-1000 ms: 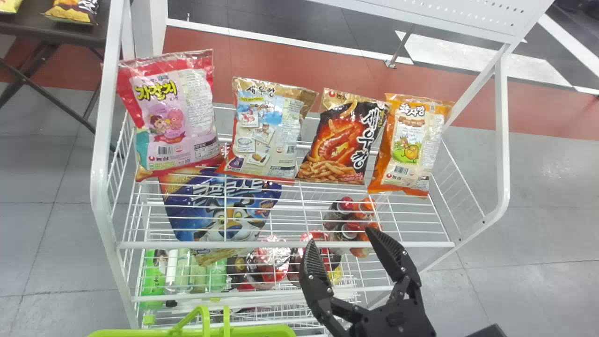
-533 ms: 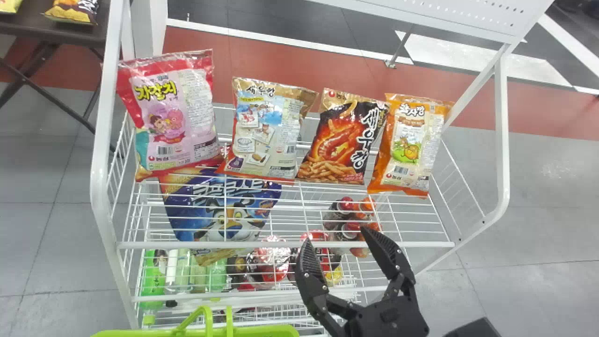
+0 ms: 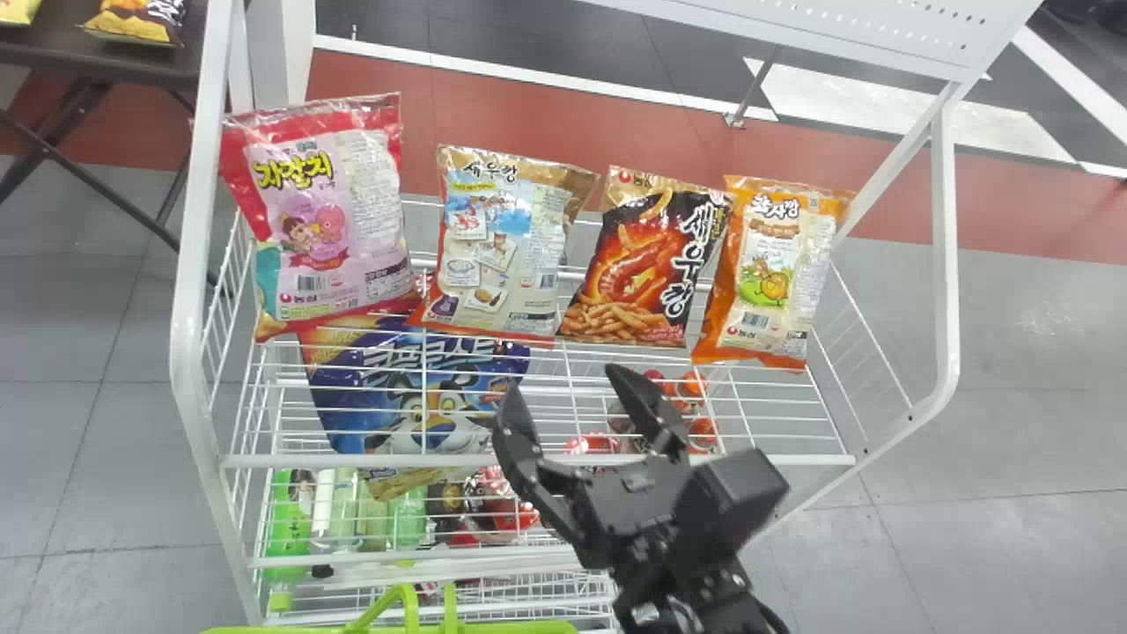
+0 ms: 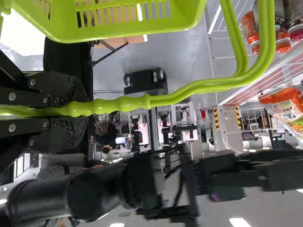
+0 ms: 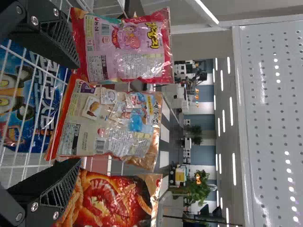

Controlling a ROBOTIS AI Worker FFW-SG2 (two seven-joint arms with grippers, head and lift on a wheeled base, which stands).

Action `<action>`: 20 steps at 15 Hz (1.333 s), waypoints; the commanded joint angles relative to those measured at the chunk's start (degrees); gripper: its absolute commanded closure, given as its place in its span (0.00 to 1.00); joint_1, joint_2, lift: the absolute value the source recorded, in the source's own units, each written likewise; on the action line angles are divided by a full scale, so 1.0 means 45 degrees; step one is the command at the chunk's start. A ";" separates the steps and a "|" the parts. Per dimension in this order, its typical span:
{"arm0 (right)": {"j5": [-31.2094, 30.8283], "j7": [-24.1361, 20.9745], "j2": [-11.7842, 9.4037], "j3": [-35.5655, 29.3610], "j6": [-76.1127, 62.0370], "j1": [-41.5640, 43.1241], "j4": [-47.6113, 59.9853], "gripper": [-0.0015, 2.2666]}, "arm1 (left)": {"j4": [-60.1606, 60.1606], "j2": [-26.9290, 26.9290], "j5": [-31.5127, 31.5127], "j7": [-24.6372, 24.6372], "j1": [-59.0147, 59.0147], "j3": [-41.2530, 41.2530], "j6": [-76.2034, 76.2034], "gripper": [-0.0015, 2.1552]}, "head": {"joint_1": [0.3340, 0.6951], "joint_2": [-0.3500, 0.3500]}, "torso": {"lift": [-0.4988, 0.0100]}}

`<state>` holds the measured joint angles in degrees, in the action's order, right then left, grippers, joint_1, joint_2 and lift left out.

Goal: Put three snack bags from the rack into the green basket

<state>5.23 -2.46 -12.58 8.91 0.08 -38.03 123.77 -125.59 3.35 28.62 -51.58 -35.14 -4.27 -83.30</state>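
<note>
Head view: right jaws spread, gap before snack bags [image 3: 647, 264]. Left jaws clamp basket handle [image 4: 128, 104].

Grey tiled floor [image 3: 995, 370], red band [image 3: 528, 114]; dark table [image 3: 44, 48]; bright ceiling lights [image 5: 234, 169].

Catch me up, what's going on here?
The robot is at the rack, collecting snacks. Its left pincer grips the basket's handle. Its right pincer is open and empty, facing the row of four snack bags, which are all still to be picked. What the basket holds, I can't tell.
</note>
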 commanded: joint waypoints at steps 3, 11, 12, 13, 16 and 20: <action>-0.0011 -0.0020 0.0568 0.0383 0.1497 0.2514 -0.1411 0.06 | 0.0000 0.0232 -0.0110 -0.0042 0.0152 -0.0378 -0.0113 0.95 | 1.00 0.00 | 0.98; 0.0439 0.0194 0.0939 0.0109 0.2396 0.5874 -0.4165 0.06 | -0.0078 0.0427 -0.0110 -0.0042 0.0387 -0.0554 -0.0543 0.95 | 1.00 0.00 | 0.98; 0.0634 0.0487 0.0959 -0.0027 0.2396 0.6186 -0.4478 0.06 | -0.0059 0.0427 -0.0110 -0.0042 0.0406 -0.0535 -0.0543 0.95 | 1.00 0.00 | 0.98; 0.0868 0.0644 0.0939 -0.0106 0.2435 0.6479 -0.4751 0.06 | 0.0000 0.0427 -0.0110 -0.0042 0.0445 -0.0535 -0.0543 0.95 | 1.00 0.00 | 0.98; 0.1044 0.1327 0.0959 -0.0262 0.3021 0.7163 -0.5259 0.08 | 0.0078 0.0408 -0.0110 -0.0022 0.0484 -0.0554 -0.0504 0.95 | 1.00 0.00 | 0.98; 0.1181 0.2441 0.0939 -0.0457 0.4622 0.7553 -0.5240 0.50 | 0.0078 0.0408 -0.0130 -0.0003 0.0523 -0.0554 -0.0504 0.95 | 1.00 0.01 | 0.98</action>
<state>10.44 7.79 -8.34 7.10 17.56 -4.88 100.20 -125.24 5.18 28.09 -51.60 -32.85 -6.73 -85.57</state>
